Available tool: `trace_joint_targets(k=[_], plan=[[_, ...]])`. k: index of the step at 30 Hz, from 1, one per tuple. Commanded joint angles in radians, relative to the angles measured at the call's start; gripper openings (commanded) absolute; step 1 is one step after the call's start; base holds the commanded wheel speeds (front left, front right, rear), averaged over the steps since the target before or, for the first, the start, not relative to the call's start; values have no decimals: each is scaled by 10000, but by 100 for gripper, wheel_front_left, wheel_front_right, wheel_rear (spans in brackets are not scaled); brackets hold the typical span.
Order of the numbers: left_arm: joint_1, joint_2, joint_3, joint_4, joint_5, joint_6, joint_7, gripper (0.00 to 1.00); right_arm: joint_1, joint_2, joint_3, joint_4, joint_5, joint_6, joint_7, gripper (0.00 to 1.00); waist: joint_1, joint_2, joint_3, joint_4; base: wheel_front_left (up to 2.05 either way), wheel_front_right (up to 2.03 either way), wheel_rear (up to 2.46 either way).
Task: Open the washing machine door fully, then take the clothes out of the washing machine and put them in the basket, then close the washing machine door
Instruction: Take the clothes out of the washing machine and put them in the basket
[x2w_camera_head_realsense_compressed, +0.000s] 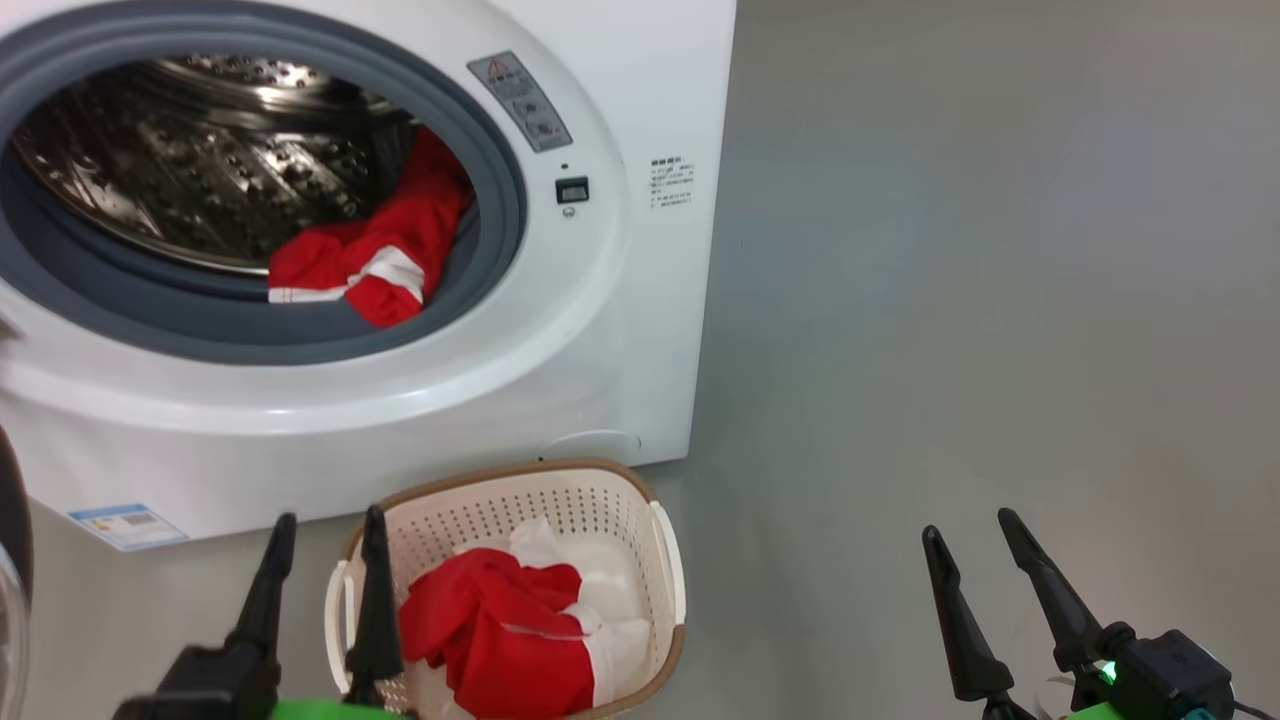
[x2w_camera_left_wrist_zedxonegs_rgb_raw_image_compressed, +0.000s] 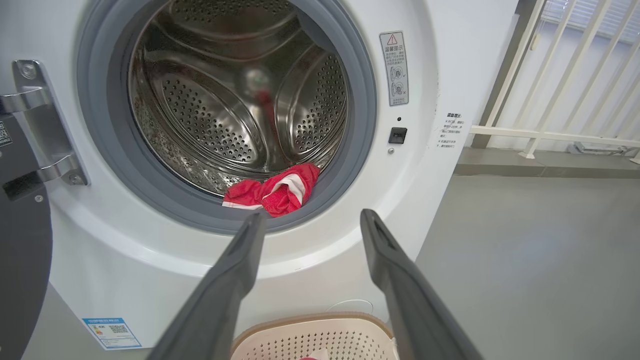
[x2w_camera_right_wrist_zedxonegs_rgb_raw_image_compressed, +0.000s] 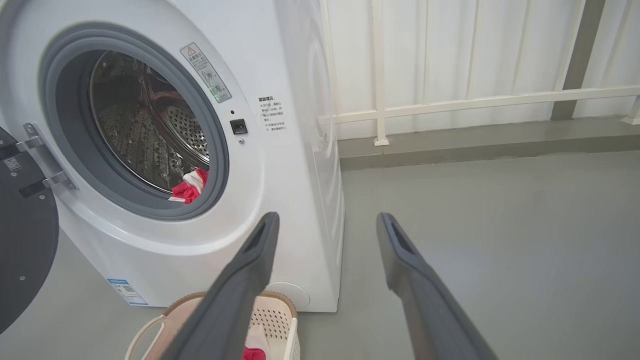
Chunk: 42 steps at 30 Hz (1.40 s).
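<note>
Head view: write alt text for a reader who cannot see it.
A white front-loading washing machine stands open, a red garment lying at the lip of the drum. Before it, a cream perforated basket holds more red and white clothes; the left tool and right tool point up, open and empty.

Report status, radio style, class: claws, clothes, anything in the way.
Open and empty: left claw, right claw. One red garment in the basket; second garment at the drum mouth. Way clear, door swung wide.

Before washing machine (x2w_camera_head_realsense_compressed: 640, 300), on floor (x2w_camera_head_realsense_compressed: 950, 300): basket (x2w_camera_head_realsense_compressed: 520, 475), one garment (x2w_camera_head_realsense_compressed: 500, 625) inside. At front lip of drum (x2w_camera_head_realsense_compressed: 200, 170): another garment (x2w_camera_head_realsense_compressed: 375, 260). Left of it: door (x2w_camera_right_wrist_zedxonegs_rgb_raw_image_compressed: 25, 260).
</note>
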<state>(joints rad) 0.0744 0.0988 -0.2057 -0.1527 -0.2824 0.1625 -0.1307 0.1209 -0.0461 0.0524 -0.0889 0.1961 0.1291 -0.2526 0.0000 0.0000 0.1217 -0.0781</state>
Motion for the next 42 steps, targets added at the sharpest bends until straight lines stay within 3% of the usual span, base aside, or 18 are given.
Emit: trace_joint_targets(k=[1, 34, 42], plan=[[-570, 137, 260, -156, 166, -86, 39, 100, -342, -41, 259, -286, 38, 16, -33, 100, 0, 0, 254, -10, 0, 0, 0], [-6305, 411, 547, 4470, -344, -1131, -903, 100, -1293, -41, 430, -454, 100, 16, -90, 100, 0, 0, 2995, -361, 0, 0, 0], [-8021, 317, 761, 6351, -759, -1522, -1103, 100, -1387, -41, 499, -476, -190, 16, -90, 100, 0, 0, 3535, -284, 0, 0, 0]])
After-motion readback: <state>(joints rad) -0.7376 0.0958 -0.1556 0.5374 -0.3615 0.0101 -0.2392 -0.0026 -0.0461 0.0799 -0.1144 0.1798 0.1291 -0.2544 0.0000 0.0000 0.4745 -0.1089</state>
